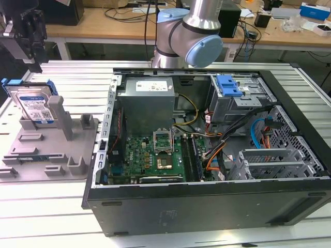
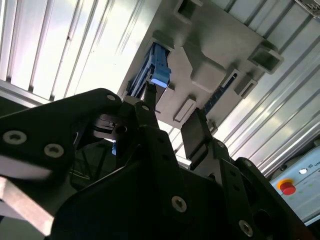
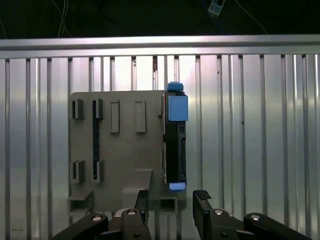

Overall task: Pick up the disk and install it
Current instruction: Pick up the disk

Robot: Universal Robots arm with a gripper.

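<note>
The disk (image 1: 33,106), silver with a white-and-blue label and a blue carrier, stands on edge in a grey holder (image 1: 51,150) at the exterior view's left. My gripper (image 1: 35,62) hangs above it, apart from it. In the first wrist view the disk (image 3: 175,145) shows edge-on at the side of the holder (image 3: 120,150); my gripper (image 3: 172,200) is open, its two black fingers (image 3: 202,197) spread with nothing between them. The second wrist view shows the disk's blue end (image 2: 157,75) beyond the open gripper (image 2: 170,107).
An open computer case (image 1: 207,201) lies in the middle of the slatted aluminium table (image 1: 51,217), with a drive cage and blue latch (image 1: 229,85) at its back. The arm's base (image 1: 191,36) stands behind it. A red stop button (image 2: 286,187) sits near the table's edge.
</note>
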